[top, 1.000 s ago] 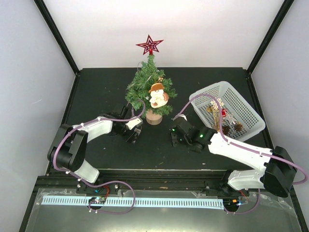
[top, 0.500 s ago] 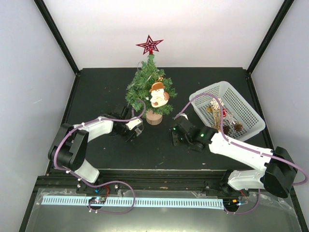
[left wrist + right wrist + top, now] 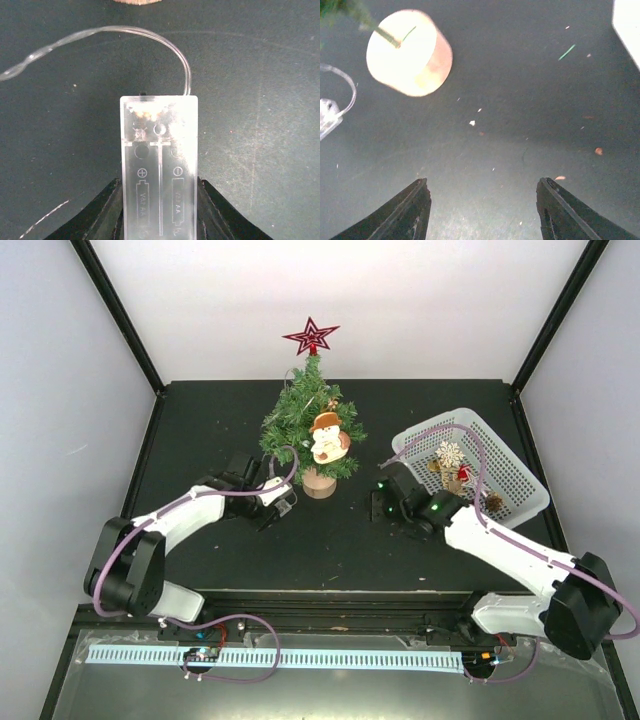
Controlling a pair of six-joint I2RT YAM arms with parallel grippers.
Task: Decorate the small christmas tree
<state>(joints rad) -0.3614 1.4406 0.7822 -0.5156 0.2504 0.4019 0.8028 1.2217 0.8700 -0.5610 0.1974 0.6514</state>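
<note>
Battery box [image 3: 159, 165], clamped in your left jaws; right jaws spread, empty.
Its wire [image 3: 150, 34] leads toward the small christmas tree [image 3: 305, 425], standing mid-desk [image 3: 200, 420] just beyond; you likely hold the box low to spare that wire any pull.

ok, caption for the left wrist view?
Left hand grips a clear battery box, its wire curling left over the black table.
</note>
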